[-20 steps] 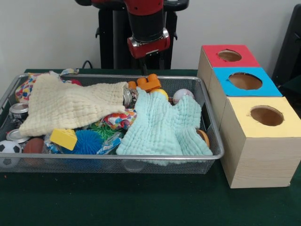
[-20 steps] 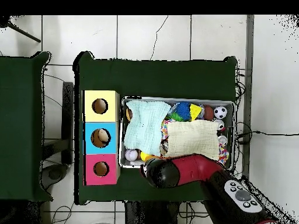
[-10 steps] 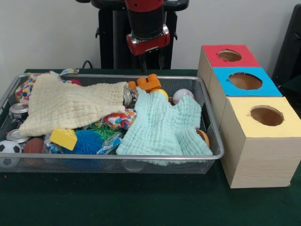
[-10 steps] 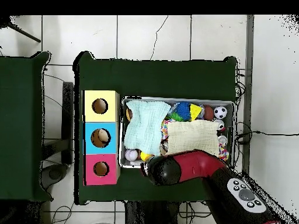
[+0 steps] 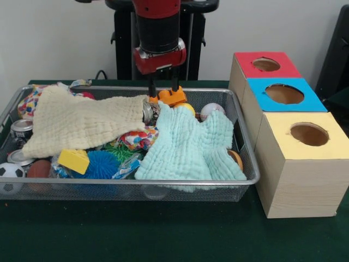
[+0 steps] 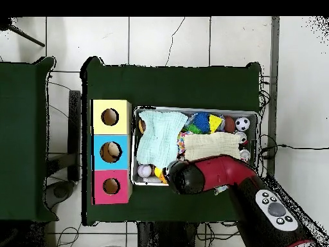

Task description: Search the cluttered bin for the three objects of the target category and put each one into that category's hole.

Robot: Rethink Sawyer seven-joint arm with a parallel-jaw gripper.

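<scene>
Now we see the gripper (image 5: 162, 90) further to the side than a second ago, down at the wire bin's (image 5: 248, 164) far rim, fingers (image 5: 151, 89) apart above the orange toy (image 5: 171, 96) (not yet touching, as far as we can tell). A pick looks imminent; box holes (image 5: 284, 94) wait alongside.

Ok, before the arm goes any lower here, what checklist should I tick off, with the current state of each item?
1. Gripper jaws open: ok, its two fingers stand apart.
2. Gripper lined up over the orange toy at the bin's far side: ok.
3. Toy already gripped: not ok, no closure yet.
4. Toy free of the pale blue cloth: ok, the cloth lies in front of it.
5. Hole tops of the red box, blue box and yellow box unobstructed: ok.
6. Which hole suits the toy: cannot tell.
</scene>
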